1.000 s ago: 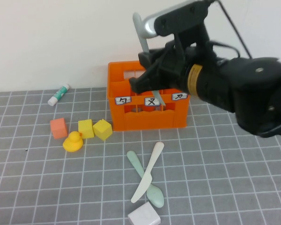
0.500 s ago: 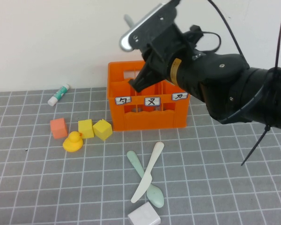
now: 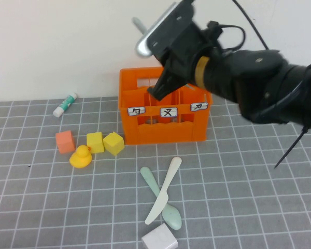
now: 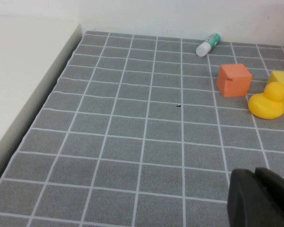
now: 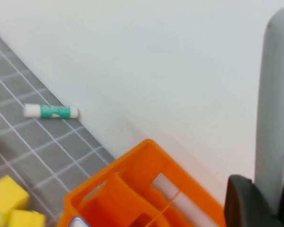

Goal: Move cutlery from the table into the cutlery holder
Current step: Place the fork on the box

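Observation:
My right gripper [image 3: 160, 89] is shut on the grey knife [image 3: 141, 27] and holds it above the orange cutlery holder [image 3: 163, 127] at the back of the table [image 3: 238, 197]. The grey knife's handle sticks up past the fingers; its blade is hidden. In the right wrist view the knife handle [image 5: 276, 94] rises from the gripper [image 5: 270, 203] over the holder [image 5: 128, 189]. The cream-white knife [image 3: 166, 187] lies across the mint-green spoon [image 3: 168, 213] in front of the holder. My left gripper [image 4: 262, 198] hangs shut and empty over bare table at the left.
A white-green tube [image 3: 65, 105] lies at the back left. An orange cube [image 3: 65, 141], two yellow cubes [image 3: 95, 141] and a yellow duck [image 3: 81, 156] sit left of the holder. A white block [image 3: 159, 239] lies by the spoon's bowl at the front edge.
My right arm has swung and turned over the holder with the grey knife. The grey knife's blade, seen in front of the labels a second ago, is now hidden. The cream-white knife and the spoon have not moved.

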You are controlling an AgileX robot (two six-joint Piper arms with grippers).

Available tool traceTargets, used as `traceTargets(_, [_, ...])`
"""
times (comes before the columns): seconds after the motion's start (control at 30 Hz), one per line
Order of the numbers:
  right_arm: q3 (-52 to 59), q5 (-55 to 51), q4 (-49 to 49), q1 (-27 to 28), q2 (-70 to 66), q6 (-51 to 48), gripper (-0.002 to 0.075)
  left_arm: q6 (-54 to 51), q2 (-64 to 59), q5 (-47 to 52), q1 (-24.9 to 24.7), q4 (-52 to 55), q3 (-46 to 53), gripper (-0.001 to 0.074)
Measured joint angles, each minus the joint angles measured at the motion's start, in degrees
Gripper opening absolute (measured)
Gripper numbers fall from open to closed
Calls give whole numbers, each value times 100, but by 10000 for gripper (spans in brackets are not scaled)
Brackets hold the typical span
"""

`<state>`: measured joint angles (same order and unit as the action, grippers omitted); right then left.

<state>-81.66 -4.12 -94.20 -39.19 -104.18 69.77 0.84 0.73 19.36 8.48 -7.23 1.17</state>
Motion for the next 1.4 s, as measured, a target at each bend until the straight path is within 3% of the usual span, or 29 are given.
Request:
traceTargets(0.1, [0,511,617,272,0,346,52,0,0,0,0,0,0,-3])
traceTargets(0.27, [-102,1864,780,707,-37,1037,52,0,0,0,0,0,0,-3])
traceTargets(0.6, [-915,3986,921,1292,-618,1266,52,0,0,0,0,0,0,-3])
traceTargets(0.7, [-1302,5103,1032,1598,-939,1407,52,0,0,0,0,0,0,-3])
traceTargets(0.87, [-1826,6501,1736,1991,-1585,1412,52,0,0,0,0,0,0,-3])
traceTargets(1.0, [-1895,6445,2133,2044,-1873,855,52,0,0,0,0,0,0,-3])
traceTargets(1.17, [-1898,5660,1904,1942,-1958,100,52,0,0,0,0,0,0,-3])
traceTargets(1.4, [-1910,4868,1675,1880,-2086,-101,76,10,0,0,0,0,0,-3])
